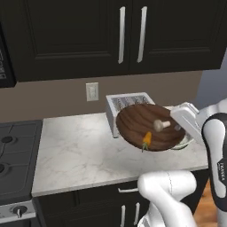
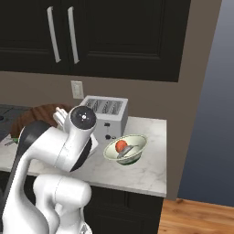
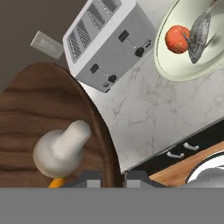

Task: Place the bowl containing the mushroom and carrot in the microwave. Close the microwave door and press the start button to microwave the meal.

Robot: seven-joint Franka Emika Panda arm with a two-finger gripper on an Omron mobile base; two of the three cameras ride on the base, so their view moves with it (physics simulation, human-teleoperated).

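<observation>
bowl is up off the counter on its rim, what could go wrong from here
1. The bowl hangs tilted from a rim pinch by the gripper, so it could slip or swing.
2. The mushroom and carrot lie loose and may roll out.
3. The toaster and pale bowl sit close; a swing could knock them.

I am in a kitchen. I see dark cupboards [image 1: 133, 35] with long silver handles up on the wall, a white stone counter [image 1: 80, 150], a stove [image 1: 15, 155] at one side, a silver toaster [image 2: 106, 118], and a wall plug [image 1: 92, 91].
</observation>
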